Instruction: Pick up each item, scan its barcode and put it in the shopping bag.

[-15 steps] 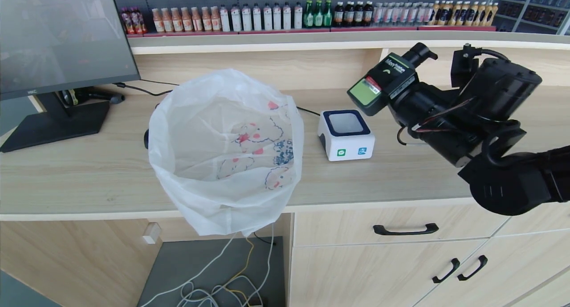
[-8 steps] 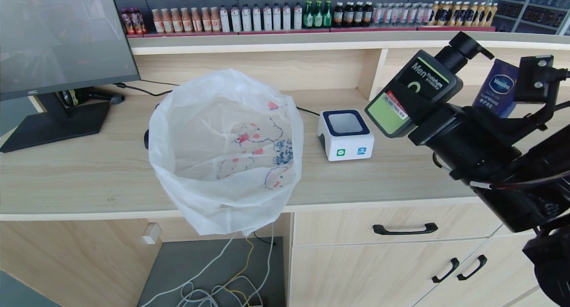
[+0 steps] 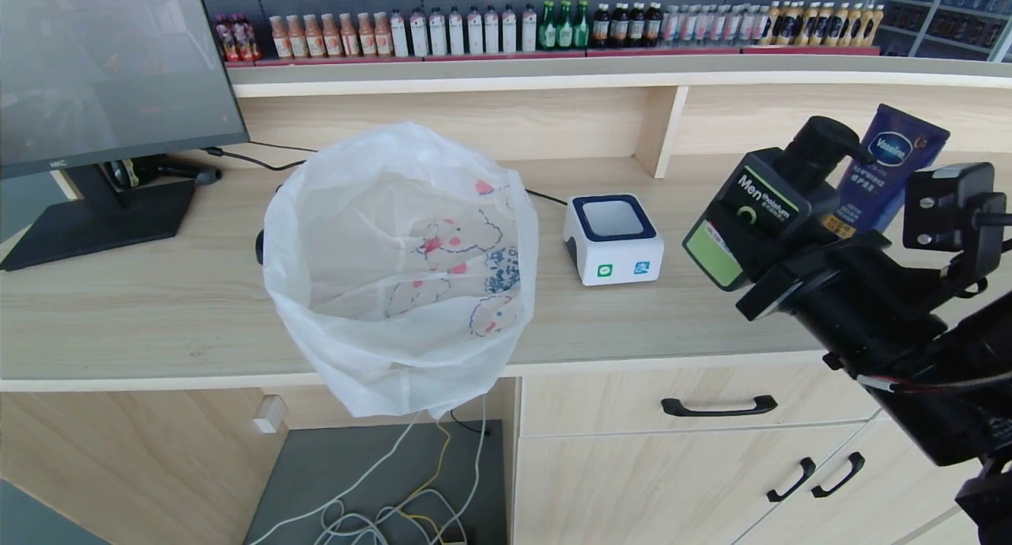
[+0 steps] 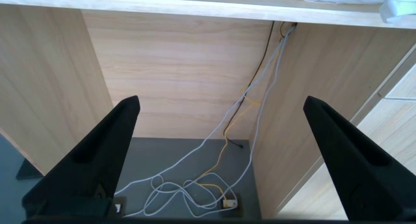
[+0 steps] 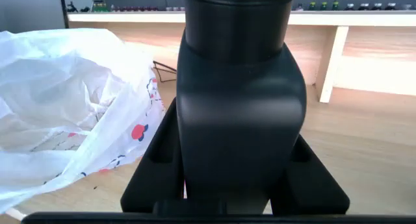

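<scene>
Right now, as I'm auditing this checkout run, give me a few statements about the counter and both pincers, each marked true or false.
1. The right pincer grips the black pump bottle with a green label. True.
2. That bottle lies inside the white plastic shopping bag. False: it is held outside the bag, to the right of the white cube scanner with a dark blue top.
3. A blue tube is behind the held bottle. True.
4. The left pincer is shut on a cable. False: it is open and holds nothing, below the wooden counter.
</scene>
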